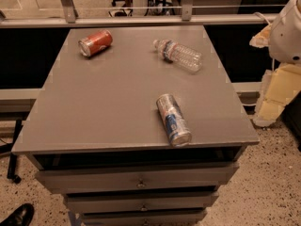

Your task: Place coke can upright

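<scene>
My gripper hangs off to the R of the tabletop, past its R edge & above the speckled floor, well apart from everything on top. It's fully open, holding nothing. White arm housing sits just above it, far R of view.

Coke can is on the tabletop, far L corner area, lying on its side, not upright. Its silver end faces front-L, body angled toward back-R.

Water bottle, clear plastic, also lies on its side at the far R, cap end pointing L, well apart from the coke can. Silver-and-blue can lies on its side near the front R, one end close to the front edge. None of the 3 touch each other.

Below the tabletop: stack of grey drawers. Black shoe on the floor, bottom L corner.
</scene>
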`<state>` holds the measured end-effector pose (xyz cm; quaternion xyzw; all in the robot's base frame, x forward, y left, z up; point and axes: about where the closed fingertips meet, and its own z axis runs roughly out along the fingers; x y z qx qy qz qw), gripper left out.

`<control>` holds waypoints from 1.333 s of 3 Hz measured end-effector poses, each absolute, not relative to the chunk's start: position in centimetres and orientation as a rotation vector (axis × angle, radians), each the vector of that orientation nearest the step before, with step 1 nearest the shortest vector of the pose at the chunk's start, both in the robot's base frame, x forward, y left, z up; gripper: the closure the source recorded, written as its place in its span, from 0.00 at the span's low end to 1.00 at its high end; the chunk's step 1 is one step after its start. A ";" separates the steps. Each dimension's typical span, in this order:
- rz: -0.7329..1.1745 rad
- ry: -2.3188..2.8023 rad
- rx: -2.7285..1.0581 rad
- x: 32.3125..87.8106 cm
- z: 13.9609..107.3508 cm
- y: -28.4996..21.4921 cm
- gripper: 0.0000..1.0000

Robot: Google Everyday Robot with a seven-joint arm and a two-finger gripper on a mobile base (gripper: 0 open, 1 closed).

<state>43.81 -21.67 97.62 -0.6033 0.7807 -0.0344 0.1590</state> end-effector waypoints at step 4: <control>0.012 1.742 -1.890 56.0 97.8 -8.7 0.00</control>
